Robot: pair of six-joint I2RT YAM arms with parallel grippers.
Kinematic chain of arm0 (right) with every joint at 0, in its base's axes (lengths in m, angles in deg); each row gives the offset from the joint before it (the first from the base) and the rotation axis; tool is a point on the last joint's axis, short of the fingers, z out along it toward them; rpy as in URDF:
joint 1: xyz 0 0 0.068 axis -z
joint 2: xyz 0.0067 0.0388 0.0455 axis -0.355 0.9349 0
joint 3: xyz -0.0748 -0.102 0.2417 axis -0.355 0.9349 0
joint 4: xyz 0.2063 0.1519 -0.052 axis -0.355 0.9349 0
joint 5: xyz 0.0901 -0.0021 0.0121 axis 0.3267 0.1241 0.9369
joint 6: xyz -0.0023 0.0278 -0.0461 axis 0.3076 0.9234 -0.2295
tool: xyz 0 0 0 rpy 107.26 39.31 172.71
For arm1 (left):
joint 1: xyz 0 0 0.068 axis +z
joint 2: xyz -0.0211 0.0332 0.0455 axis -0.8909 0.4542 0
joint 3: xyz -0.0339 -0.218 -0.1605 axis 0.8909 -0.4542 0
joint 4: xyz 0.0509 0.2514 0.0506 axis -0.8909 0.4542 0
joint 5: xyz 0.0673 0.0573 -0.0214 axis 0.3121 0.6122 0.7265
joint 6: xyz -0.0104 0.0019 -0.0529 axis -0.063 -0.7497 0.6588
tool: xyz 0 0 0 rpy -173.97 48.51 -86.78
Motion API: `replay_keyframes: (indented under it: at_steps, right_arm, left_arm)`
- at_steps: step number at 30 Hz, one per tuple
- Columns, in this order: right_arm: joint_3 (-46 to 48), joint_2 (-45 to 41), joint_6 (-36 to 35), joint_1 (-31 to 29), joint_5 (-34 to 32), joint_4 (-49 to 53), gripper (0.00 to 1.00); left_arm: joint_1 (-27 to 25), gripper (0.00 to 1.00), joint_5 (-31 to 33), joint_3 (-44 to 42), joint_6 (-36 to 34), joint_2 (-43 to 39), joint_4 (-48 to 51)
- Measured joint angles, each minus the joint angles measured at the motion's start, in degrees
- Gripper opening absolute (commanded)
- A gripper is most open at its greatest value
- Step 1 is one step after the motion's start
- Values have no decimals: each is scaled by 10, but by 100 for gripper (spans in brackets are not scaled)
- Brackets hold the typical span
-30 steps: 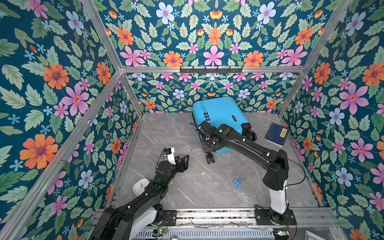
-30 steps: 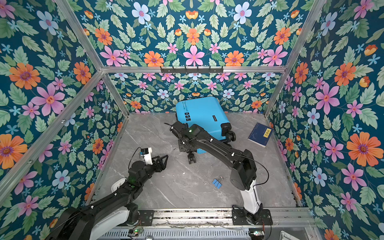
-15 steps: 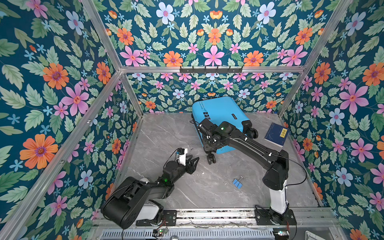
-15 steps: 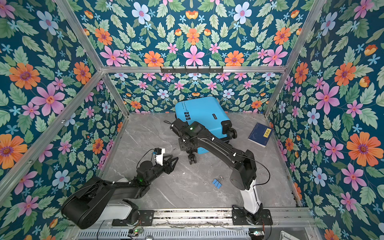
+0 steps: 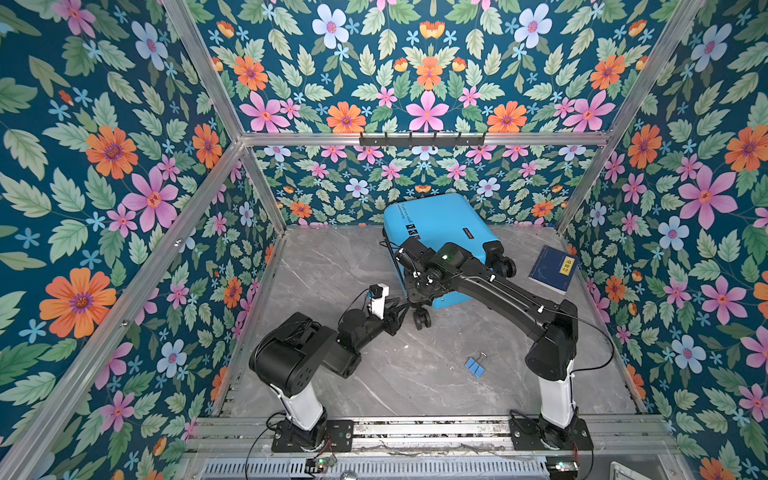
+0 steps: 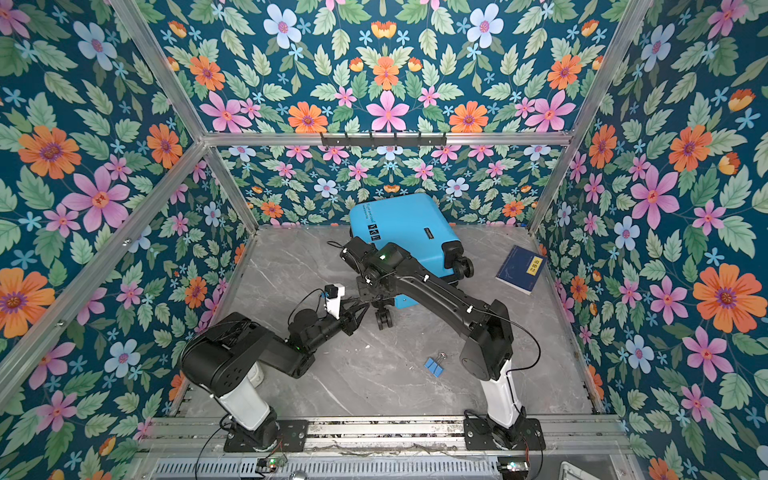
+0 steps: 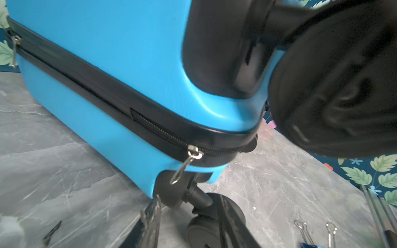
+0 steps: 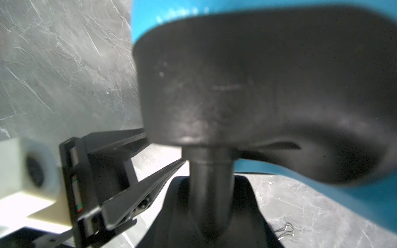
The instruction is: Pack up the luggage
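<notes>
left gripper (image 5: pixel 401 309) has swung in to the luggage (image 5: pixel 440 216), jaws narrowed yet apart with nothing between them. right gripper (image 5: pixel 417 296): jaws seemingly clasp a caster stem (image 8: pixel 211 182). the luggage lies shut, packing apparently unstarted.

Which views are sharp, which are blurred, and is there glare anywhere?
In both top views all is sharp and evenly lit, the luggage included; in the left wrist view the zipper pull is crisp but the nearest wheel is soft; in the right wrist view the wheel housing is out of focus, and the white camera block is washed out.
</notes>
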Motion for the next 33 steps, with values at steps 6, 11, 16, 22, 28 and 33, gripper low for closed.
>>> replay_keyframes:
  at_steps: [6,11,16,22,28,33]
  right_arm:
    - [11,-5,0,0,2,-2,0]
    - [13,-7,0,0,2,-3,0]
    - [21,-11,0,0,2,-7,0]
    - [29,-17,-2,1,1,-9,0]
    - [31,-18,-2,1,0,-12,0]
    - [35,-18,-2,1,-1,-16,0]
  left_arm:
    - [0,47,5,23,-4,37,-9]
    - [0,42,9,33,-6,41,-9]
    - [0,29,-4,42,-8,41,0]
    - [0,22,-26,50,-9,38,11]
    - [0,18,-31,54,-9,36,20]
    - [0,6,-31,56,-10,33,29]
